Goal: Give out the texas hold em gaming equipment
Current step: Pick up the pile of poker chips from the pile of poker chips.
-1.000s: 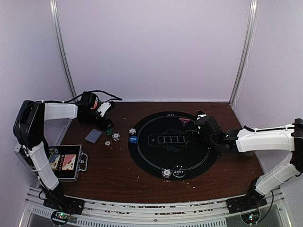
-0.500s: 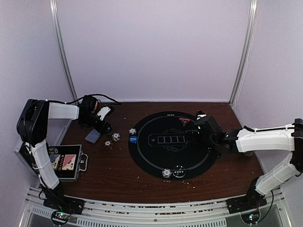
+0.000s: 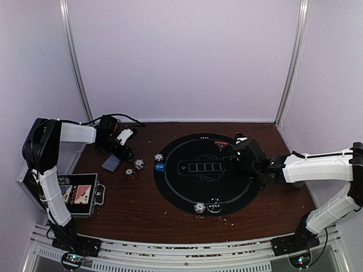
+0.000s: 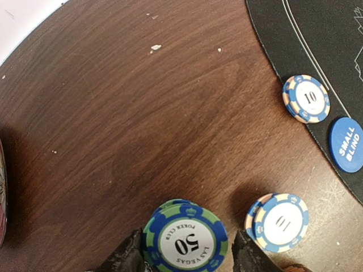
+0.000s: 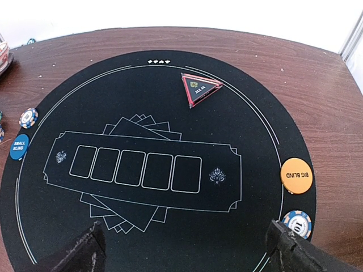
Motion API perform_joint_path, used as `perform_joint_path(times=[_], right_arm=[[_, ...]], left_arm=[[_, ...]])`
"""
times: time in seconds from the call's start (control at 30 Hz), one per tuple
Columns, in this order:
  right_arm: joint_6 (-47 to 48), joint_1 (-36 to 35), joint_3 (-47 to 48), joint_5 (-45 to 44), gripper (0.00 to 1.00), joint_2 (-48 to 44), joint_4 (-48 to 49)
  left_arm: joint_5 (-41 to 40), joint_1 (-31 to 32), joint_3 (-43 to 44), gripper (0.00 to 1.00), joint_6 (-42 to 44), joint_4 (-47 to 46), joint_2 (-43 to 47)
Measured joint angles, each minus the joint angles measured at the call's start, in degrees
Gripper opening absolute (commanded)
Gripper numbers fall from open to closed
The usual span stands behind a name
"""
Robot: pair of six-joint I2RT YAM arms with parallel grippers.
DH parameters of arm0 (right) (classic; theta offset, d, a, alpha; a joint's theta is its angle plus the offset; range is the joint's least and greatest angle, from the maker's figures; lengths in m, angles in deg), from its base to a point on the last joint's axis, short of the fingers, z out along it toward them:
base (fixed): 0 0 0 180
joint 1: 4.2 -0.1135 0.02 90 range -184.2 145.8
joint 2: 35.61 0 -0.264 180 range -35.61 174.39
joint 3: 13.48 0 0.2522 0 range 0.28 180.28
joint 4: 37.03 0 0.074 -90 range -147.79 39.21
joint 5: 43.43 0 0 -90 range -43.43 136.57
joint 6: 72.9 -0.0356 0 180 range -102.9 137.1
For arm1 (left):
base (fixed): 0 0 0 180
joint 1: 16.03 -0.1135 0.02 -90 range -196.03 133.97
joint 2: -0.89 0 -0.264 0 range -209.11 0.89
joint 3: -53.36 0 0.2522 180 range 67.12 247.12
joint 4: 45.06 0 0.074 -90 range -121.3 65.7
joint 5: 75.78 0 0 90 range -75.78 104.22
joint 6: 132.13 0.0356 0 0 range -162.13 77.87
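In the left wrist view my left gripper (image 4: 188, 252) is open, with one finger on each side of a short stack of green-and-blue "50" chips (image 4: 185, 241) on the wooden table. A blue-and-cream "10" chip stack (image 4: 279, 222) lies just right of it. Another "10" chip (image 4: 306, 98) and the blue small blind button (image 4: 346, 144) sit at the mat's edge. In the top view the left gripper (image 3: 126, 152) is beside the grey-blue cards (image 3: 112, 163). My right gripper (image 5: 187, 249) is open and empty over the black mat (image 5: 170, 226), near the red triangle button (image 5: 199, 89), the orange big blind button (image 5: 296, 175) and a chip (image 5: 298, 224).
A black case (image 3: 79, 195) with two card packs lies at the front left. Chips (image 3: 199, 207) and a silvery button (image 3: 214, 205) sit at the mat's near edge. A red rim (image 4: 1, 192) shows at the left edge of the left wrist view. White walls close in the table.
My left gripper has settled lower by the chips. The right arm has not moved.
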Motion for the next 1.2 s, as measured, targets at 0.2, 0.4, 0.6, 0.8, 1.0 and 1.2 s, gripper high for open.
perform_joint_path(times=[0.2, 0.4, 0.6, 0.8, 1.0, 1.2], right_arm=[[0.02, 0.00, 0.00, 0.00, 1.00, 0.00, 0.00], [0.02, 0.00, 0.00, -0.02, 1.00, 0.00, 0.00], [0.02, 0.00, 0.00, 0.00, 1.00, 0.00, 0.00], [0.02, 0.00, 0.00, -0.02, 1.00, 0.00, 0.00], [0.02, 0.00, 0.00, -0.04, 1.00, 0.00, 0.00], [0.02, 0.00, 0.00, -0.09, 1.00, 0.00, 0.00]], left_arm=[[-0.61, 0.00, 0.22, 0.45, -0.02, 0.00, -0.39], [-0.92, 0.00, 0.44, 0.31, -0.04, -0.07, -0.39], [-1.07, 0.00, 0.44, 0.19, -0.09, -0.20, -0.39], [-1.05, 0.00, 0.37, 0.16, -0.04, -0.20, 0.39], [-0.52, 0.00, 0.33, 0.16, 0.07, 0.04, 3.52], [0.39, 0.70, 3.10, 0.16, 0.20, 1.62, 4.70]])
